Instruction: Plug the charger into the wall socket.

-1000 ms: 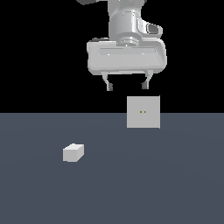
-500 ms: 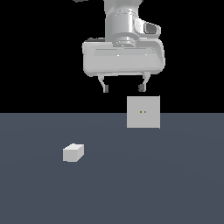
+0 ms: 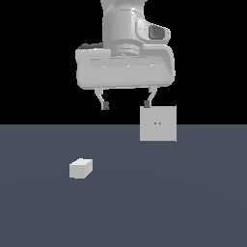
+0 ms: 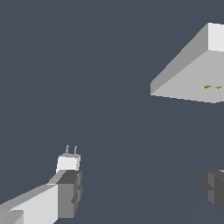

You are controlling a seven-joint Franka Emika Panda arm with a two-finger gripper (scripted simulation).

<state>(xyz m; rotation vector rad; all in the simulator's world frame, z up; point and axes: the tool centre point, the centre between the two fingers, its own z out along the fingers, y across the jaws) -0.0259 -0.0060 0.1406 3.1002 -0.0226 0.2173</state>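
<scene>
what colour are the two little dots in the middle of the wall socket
Orange, on the light-grey wall socket; clearest in the exterior view.

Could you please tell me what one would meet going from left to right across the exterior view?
The charger on the floor, then the open gripper hanging above, then the wall socket standing upright.

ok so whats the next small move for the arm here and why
Probably shift toward the exterior view's left and start descending over the charger. The gripper hangs high with its jaws spread wide and empty, while the charger lies untouched on the floor, well apart from the wall socket. Nothing can be plugged in until the charger is grasped.
</scene>
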